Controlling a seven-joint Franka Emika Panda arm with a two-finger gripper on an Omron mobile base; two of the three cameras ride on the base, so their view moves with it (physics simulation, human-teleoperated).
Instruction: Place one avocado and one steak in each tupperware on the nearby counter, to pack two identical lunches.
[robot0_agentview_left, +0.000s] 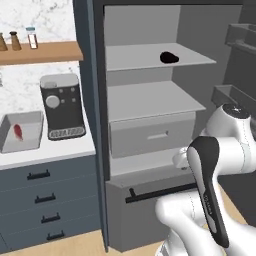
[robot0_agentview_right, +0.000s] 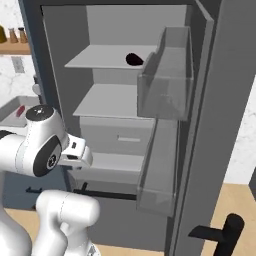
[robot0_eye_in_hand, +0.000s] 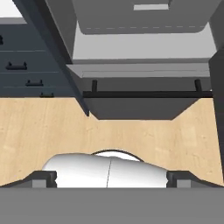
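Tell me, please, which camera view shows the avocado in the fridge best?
The left base view: the avocado lies dark and unobstructed on the top shelf. In the right base view it sits partly behind the clear door bin. The hand view looks down at the bottom drawer instead.

Black avocado (robot0_agentview_left: 169, 57); red steak (robot0_agentview_left: 18, 131); light grey tupperware (robot0_agentview_left: 35, 118).

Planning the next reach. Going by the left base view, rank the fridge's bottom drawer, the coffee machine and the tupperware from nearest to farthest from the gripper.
1. Bottom drawer, just below and ahead of the open gripper.
2. Coffee machine, on the counter to the left.
3. Tupperware, farther left still, with a steak inside.
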